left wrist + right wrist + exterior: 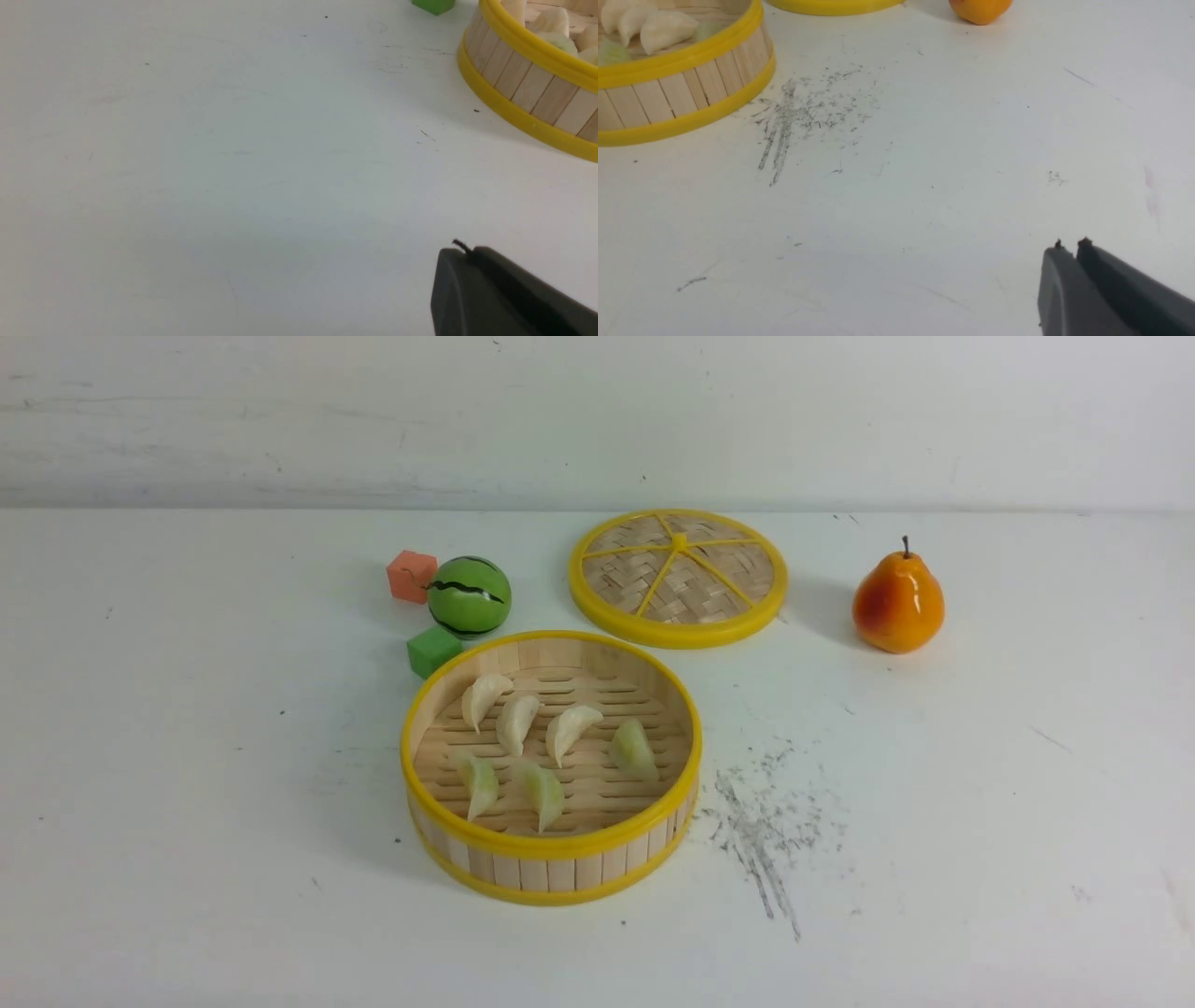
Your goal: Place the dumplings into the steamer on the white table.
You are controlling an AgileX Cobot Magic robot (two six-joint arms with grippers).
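Dumplings: all six (564, 733) lie in the steamer (553, 847) on the surface (980, 859); placing looks finished.
Left pincer (467, 249): closed, empty.
Right pincer (1071, 248): parted by a sliver, empty.
Best handling: probably hands off; keep both tips away from the rim, since a knock could shift the dumplings.
Hard to see: steamer cut off in both wrist views; pale green dumplings blur into the slats; arms outside the front view.
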